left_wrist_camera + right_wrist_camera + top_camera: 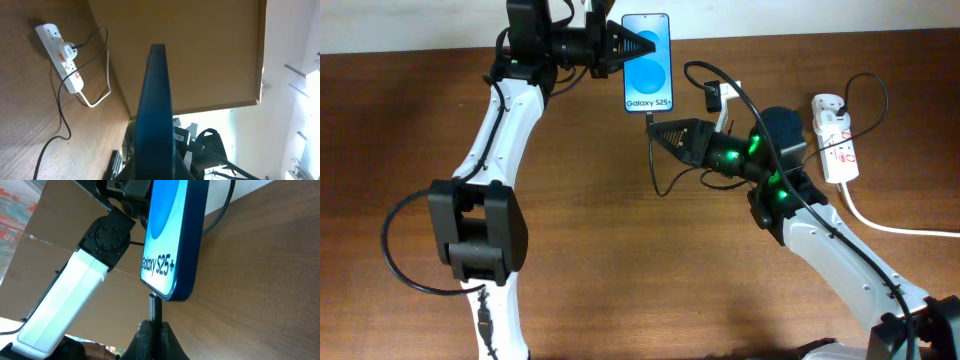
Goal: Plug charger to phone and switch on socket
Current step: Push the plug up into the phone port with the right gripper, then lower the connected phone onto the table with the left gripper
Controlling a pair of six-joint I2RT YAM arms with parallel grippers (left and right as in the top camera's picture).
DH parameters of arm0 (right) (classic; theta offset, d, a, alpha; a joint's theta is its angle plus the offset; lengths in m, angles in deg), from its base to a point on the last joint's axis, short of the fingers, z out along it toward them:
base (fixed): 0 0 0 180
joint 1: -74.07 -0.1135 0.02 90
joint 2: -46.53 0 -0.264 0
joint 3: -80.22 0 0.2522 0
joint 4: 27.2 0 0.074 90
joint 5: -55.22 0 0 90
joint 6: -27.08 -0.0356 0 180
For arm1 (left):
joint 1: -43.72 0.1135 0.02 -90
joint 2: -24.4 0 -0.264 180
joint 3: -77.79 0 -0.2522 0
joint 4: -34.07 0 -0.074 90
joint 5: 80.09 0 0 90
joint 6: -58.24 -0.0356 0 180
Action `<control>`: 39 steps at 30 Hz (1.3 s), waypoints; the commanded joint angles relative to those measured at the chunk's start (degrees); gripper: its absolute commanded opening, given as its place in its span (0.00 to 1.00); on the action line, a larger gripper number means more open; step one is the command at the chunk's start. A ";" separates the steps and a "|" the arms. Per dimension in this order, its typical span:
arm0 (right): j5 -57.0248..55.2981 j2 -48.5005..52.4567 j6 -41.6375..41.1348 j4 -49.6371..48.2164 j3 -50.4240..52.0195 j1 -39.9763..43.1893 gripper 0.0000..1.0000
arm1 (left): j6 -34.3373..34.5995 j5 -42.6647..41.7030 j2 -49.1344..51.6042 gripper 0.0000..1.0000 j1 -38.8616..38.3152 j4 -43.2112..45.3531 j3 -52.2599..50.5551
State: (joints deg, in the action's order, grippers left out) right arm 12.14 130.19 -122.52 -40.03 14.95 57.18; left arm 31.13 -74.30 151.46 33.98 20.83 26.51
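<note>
The phone (648,62), blue screen reading "Galaxy S25+", is held at the back of the table by my left gripper (642,45), which is shut on its top part. In the left wrist view the phone (156,110) shows edge-on between the fingers. My right gripper (658,130) is shut on the charger's plug (155,307), whose tip touches the phone's bottom edge (167,296). The thin black charger cable (665,180) loops over the table to a white adapter in the socket (837,145). The socket also shows in the left wrist view (60,55).
The socket's thick white cord (890,225) runs off the right edge. A small white camera bracket is mounted on my right arm. A white wall (210,50) stands behind the table.
</note>
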 commanded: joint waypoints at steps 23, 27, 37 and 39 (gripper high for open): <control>-1.88 0.09 6.95 8.96 -2.19 3.10 0.80 | -8.66 -5.42 -2.21 0.00 -1.07 -0.61 -2.01; -2.43 0.09 15.21 20.50 -2.19 3.08 0.85 | -13.79 -2.25 -2.03 0.00 -0.68 -0.57 -9.73; -4.07 0.09 21.51 31.61 -2.16 3.04 0.86 | -43.28 25.73 -1.92 0.00 3.10 -23.28 -23.32; -4.04 0.09 21.90 32.44 -2.16 3.04 0.86 | -48.15 30.56 -1.92 0.00 3.85 -27.71 -23.32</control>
State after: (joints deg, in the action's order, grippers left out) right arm 8.58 130.39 -102.23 -8.05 13.10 60.07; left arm -7.64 -51.33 151.35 36.85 -4.33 2.92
